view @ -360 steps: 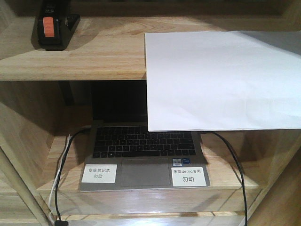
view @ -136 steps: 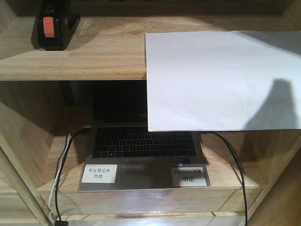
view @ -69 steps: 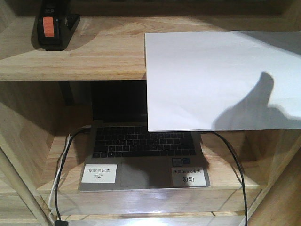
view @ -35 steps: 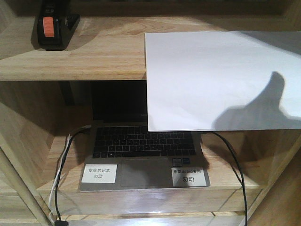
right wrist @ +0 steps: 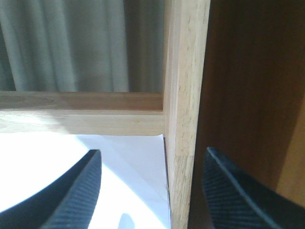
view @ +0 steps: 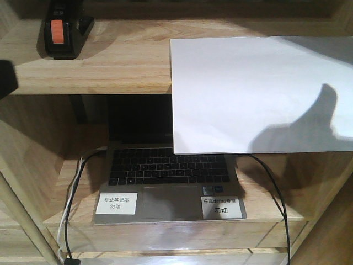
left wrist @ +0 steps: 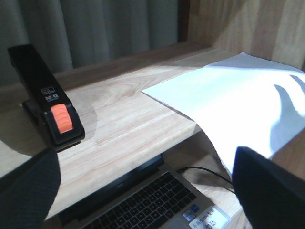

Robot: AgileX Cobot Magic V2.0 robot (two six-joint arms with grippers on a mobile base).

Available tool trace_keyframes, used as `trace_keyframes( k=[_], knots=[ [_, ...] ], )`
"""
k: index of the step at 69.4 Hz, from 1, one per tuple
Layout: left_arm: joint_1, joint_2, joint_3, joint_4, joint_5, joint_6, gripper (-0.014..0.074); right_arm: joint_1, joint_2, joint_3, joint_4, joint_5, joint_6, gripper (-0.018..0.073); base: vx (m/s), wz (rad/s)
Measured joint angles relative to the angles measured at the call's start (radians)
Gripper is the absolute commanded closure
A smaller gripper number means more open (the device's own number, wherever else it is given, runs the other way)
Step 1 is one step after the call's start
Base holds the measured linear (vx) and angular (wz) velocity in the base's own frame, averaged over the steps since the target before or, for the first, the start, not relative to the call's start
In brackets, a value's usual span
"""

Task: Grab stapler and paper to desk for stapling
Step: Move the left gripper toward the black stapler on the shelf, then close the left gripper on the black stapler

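Exterior front-facing view: a dark shape (view: 5, 80) now juts in at the left edge, level with the front edge of the upper shelf (view: 110, 66), where half a second ago there was nothing. I take it for my left arm arriving. The shadow on the paper (view: 248, 94), which grew over the last two seconds, has hardly shifted since. The stapler (view: 60, 30) sits untouched at the shelf's back left corner. The paper lies on the shelf's right half, its near part hanging past the front edge above the laptop (view: 165, 171). In the left wrist view my left claw (left wrist: 145, 157) gapes wide and empty, facing the stapler and sheet. The right claw (right wrist: 152, 152) is likewise spread wide with nothing in it, pointed at the paper's back right corner beside the shelf upright (right wrist: 186, 95). I judge my left arm is closing in to grasp while the right holds still; nothing is lifted yet, and the tabletop is out of view.
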Motion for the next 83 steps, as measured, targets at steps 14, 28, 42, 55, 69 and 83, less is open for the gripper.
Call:
trace_keyframes(
  k=[14,28,42,55,69,83],
  knots=[
    [-0.001,0.148,-0.138,0.15,0.007,-0.152,-0.0084,0.0,0.0,0.0,0.0,0.001,0.0,0.0126,0.0,0.0],
    [-0.004,0.323,-0.299,0.288,0.016,-0.326,-0.008,0.0,0.0,0.0,0.0,0.001,0.0,0.0126,0.0,0.0],
    [-0.051,0.494,-0.473,0.428,0.108,-0.462,-0.0067,0.0,0.0,0.0,0.0,0.001,0.0,0.0126,0.0,0.0],
    [-0.061,0.651,-0.67,0.543,0.308,-0.603,-0.0063,0.0,0.0,0.0,0.0,0.001,0.0,0.0126,0.0,0.0],
    [-0.061,0.778,-0.827,0.588,0.462,-0.68,-0.0051,0.0,0.0,0.0,0.0,0.001,0.0,0.0126,0.0,0.0],
    [-0.038,0.856,-0.866,0.587,0.519,-0.684,-0.0042,0.0,0.0,0.0,0.0,0.001,0.0,0.0126,0.0,0.0]
  ],
)
